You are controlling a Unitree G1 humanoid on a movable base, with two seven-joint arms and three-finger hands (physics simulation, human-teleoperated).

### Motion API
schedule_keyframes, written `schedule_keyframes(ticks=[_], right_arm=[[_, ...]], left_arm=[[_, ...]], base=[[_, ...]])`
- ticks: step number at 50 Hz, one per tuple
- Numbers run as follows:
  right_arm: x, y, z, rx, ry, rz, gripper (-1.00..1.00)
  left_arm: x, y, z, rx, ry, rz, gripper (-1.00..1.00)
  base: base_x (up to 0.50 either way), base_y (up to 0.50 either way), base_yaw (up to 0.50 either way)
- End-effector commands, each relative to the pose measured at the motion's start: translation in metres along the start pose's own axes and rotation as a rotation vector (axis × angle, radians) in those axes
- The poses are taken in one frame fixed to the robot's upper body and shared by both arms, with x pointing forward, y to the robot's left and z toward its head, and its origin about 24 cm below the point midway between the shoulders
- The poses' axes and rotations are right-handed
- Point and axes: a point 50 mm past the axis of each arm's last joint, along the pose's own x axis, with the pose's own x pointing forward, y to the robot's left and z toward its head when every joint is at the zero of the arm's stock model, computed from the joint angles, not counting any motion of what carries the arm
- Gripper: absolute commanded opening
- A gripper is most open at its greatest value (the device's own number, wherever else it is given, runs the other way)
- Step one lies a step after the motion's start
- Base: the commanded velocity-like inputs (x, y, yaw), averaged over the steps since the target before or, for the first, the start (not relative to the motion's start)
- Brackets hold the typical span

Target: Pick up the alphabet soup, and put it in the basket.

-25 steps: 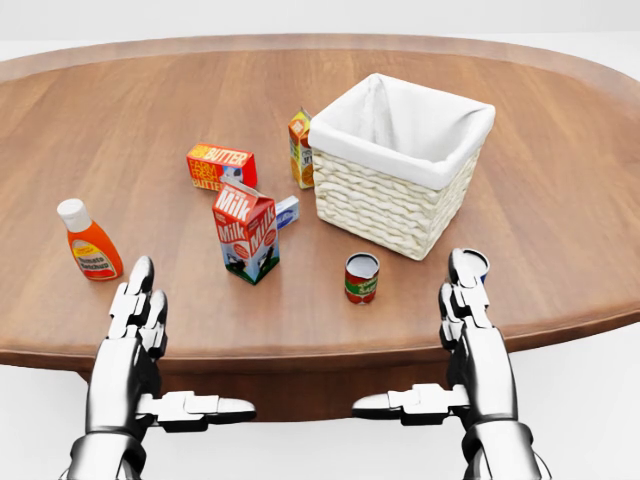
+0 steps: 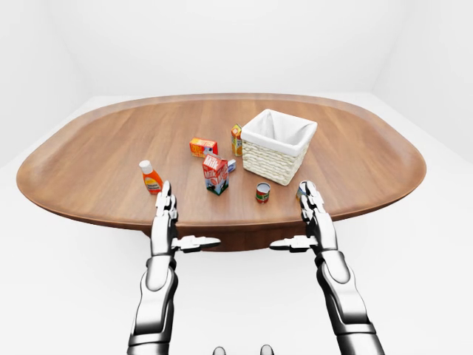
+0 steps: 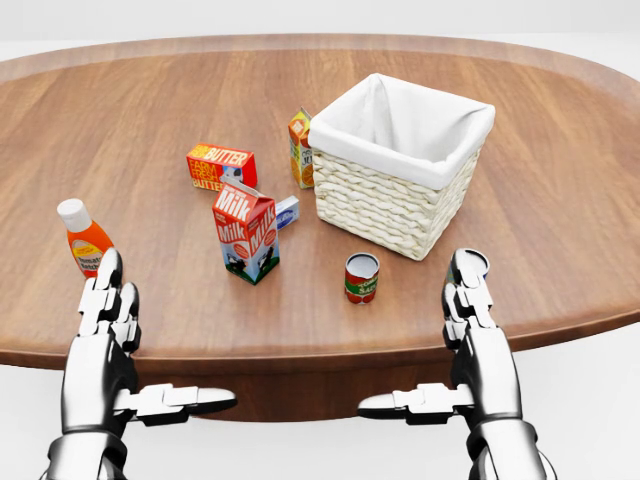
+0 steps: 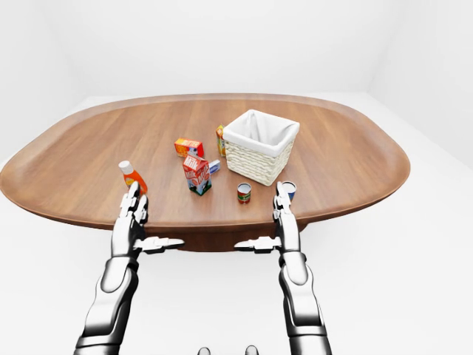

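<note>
With both hands hovering at the near edge of the table (image 3: 560,190), nothing is gripped. Left hand (image 3: 105,340) sits at the lower left of the head view, fingers extended and spread, thumb sticking out sideways toward the middle; its fingertips overlap the bottom of the ketchup bottle (image 3: 84,240) in that view, contact can't be confirmed. Right hand (image 3: 475,335) mirrors it at the lower right, fingers straight and apart, thumb pointing left, empty. Tomato sauce can (image 3: 361,277) stands upright on the wood, bottom centre of the cluster, just below the basket's lower-left corner and to the left of the right hand, clear of both. Basket (image 3: 395,190) is woven with a white cloth liner, open top, nothing visible inside. A second can (image 4: 289,190) with a blue label sits just behind the right hand's fingertips, mostly hidden in the head view, clearer in the right-eye view. Milk carton (image 3: 246,231) stands upright left of the sauce can, with a small blue-and-white box (image 3: 287,210) touching or just beside its upper right. Butter box (image 3: 221,166) lies further up and left. Orange juice carton (image 3: 300,148) stands right against the basket's left side.
</note>
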Motion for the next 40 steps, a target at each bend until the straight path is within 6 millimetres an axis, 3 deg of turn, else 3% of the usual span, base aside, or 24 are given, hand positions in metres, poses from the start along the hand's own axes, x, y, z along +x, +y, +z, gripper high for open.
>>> schedule_keyframes(ticks=[1,40], right_arm=[[0.000,0.000,0.000,0.005,-0.001,0.002,1.00],[0.000,-0.001,-0.001,0.006,0.005,-0.002,1.00]], left_arm=[[0.002,0.014,0.010,0.003,-0.056,0.098,1.00],[0.002,0.046,0.032,-0.035,-0.154,0.317,1.00]], base=[[0.00,0.00,0.00],[0.00,0.00,0.00]])
